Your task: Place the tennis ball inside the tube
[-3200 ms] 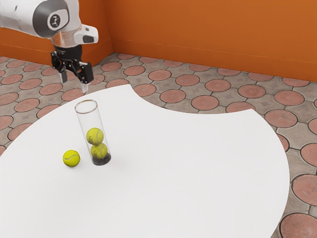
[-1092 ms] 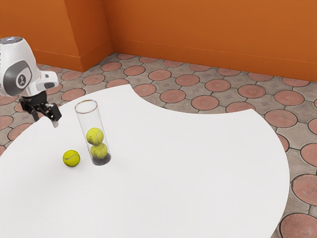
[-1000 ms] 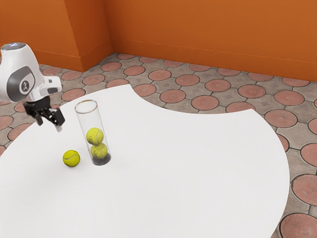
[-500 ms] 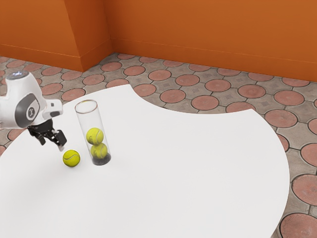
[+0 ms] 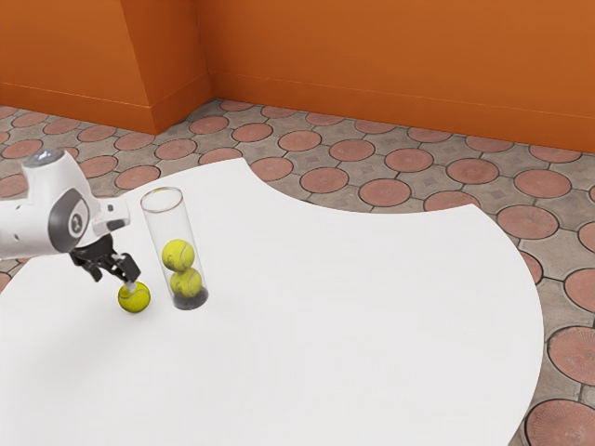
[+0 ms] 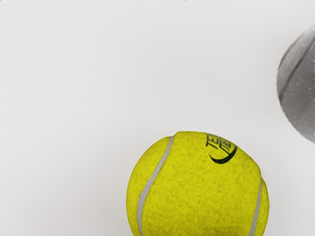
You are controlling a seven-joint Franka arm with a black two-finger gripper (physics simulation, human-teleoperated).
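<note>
My gripper (image 5: 117, 282) stands open low over the table, its fingertips at the upper side of the loose tennis ball (image 5: 134, 297). One fingertip overlaps the ball's top in the exterior view; contact cannot be told. The yellow ball (image 6: 197, 189) lies large and close under my hand in the wrist view. Beside it, toward the exterior view's right, the clear tube (image 5: 172, 223) stands upright on its dark base with two tennis balls stacked inside. Part of the tube (image 6: 300, 83) appears greyish in the wrist view.
The white table (image 5: 353, 325) has a curved edge with a concave cutout at the far side. Beyond it are a paved floor (image 5: 325, 180) and an orange wall (image 5: 390, 65). The tube's tall rim rises close to my hand.
My hand has come down and toward the exterior view's right, from above the table's edge to the loose ball. The ball and the tube have stayed where they were.
</note>
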